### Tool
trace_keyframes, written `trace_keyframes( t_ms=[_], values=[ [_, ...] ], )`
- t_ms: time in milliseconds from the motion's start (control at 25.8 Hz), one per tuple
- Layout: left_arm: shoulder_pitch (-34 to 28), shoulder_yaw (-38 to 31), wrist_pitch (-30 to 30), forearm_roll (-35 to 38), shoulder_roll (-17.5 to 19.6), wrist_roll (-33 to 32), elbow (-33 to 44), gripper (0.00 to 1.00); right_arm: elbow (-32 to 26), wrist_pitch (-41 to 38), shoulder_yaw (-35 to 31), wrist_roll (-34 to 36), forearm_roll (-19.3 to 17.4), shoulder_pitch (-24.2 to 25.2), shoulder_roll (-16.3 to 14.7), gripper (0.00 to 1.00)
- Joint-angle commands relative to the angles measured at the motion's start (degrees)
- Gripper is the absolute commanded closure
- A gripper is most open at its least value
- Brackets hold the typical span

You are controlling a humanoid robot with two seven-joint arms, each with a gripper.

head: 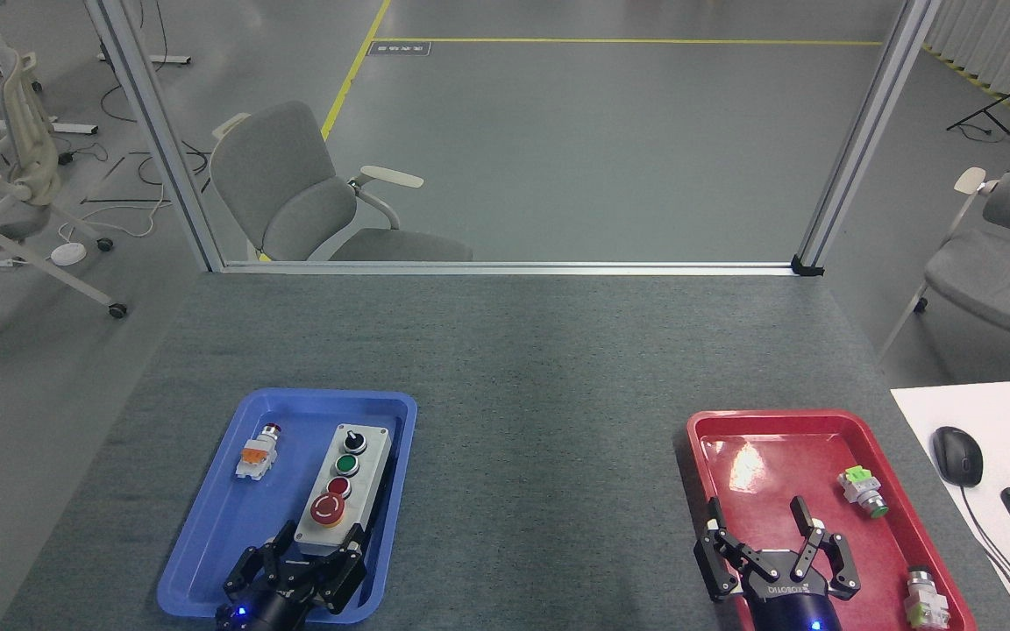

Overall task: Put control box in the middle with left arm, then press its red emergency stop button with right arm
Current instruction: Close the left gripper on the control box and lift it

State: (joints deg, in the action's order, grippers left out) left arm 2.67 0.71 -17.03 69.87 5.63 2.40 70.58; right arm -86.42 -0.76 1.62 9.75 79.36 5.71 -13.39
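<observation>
Down at the near end of the blue tray (207, 526), the left gripper (314, 543) has its fingers set on either side of the control box (343, 491), closed in on the box's near end. That box lies lengthwise in the tray's right half, its red emergency stop button (328, 508) nearest the gripper, with a small orange-and-white switch part (257, 451) apart to its left. Between the trays, the middle (540, 456) of the grey tabletop lies bare. Over the red tray (715, 438), the right gripper (759, 526) hangs with fingers spread, holding nothing, two small switch parts (862, 489) beside it.
</observation>
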Motion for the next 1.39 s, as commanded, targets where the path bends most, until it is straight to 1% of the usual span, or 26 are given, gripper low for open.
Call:
trace_keyframes(
  t_ms=[0, 194, 542, 619, 697, 852, 929, 1006, 1045, 1084, 1277, 1355],
  values=[
    [1.37, 0.0, 0.07, -0.08, -0.09, 0.15, -2.03, 0.01, 0.02, 0.14, -0.04, 0.27, 0.0, 0.0, -0.05, 0.04],
    [2.87, 0.0, -0.02, -0.35, -0.18, 0.32, -3.96, 0.01, 0.64, 0.32, -0.12, 0.27, 0.0, -0.17, 0.21, 0.04],
    [3.22, 0.0, 0.16, -0.52, -0.18, 0.5, -5.28, 0.03, 0.81, -0.48, -0.12, 0.45, -0.09, -0.18, 0.65, 0.02],
    [3.31, 0.0, -0.1, -0.44, 0.0, 0.5, -5.28, 0.14, 0.81, -0.48, -0.12, 0.45, -0.09, -0.18, 0.65, 0.02],
    [3.39, 0.0, -0.28, -0.26, 0.17, 0.06, -5.19, 0.3, 0.81, -0.39, -0.12, 0.36, -0.09, -0.18, 0.65, 0.02],
    [3.74, 0.0, -0.37, -0.17, 0.26, -0.29, -5.28, 0.53, 0.9, 0.4, -0.04, 0.45, 0.0, -0.18, 0.91, 0.02],
    [3.74, 0.0, -0.72, -0.26, 0.26, -0.29, -5.28, 0.7, 0.9, 0.4, -0.04, 0.45, 0.0, -0.18, 1.0, 0.02],
    [4.1, 0.0, -0.81, -0.87, 0.26, -0.29, -5.28, 0.91, 0.9, 0.4, -0.12, 0.45, 0.0, -0.18, 1.0, 0.02],
    [4.45, 0.0, -0.81, -1.05, 0.26, -0.29, -5.28, 0.98, 0.81, 0.49, -0.12, 0.45, 0.09, -0.18, 1.0, 0.02],
    [4.54, 0.0, -0.81, -1.23, 0.17, -0.21, -5.28, 1.0, 0.81, 0.49, -0.12, 0.45, 0.09, -0.18, 1.0, 0.02],
    [5.06, -0.53, -2.39, -1.4, 0.53, -0.21, -4.49, 1.0, 0.81, 0.58, -0.21, 0.45, 0.44, -0.18, 1.0, 0.02],
    [5.15, -0.79, -3.0, -1.4, 0.61, -0.21, -2.64, 1.0, 0.81, 0.49, -0.21, 0.45, 0.44, -0.18, 1.0, 0.02]
  ],
)
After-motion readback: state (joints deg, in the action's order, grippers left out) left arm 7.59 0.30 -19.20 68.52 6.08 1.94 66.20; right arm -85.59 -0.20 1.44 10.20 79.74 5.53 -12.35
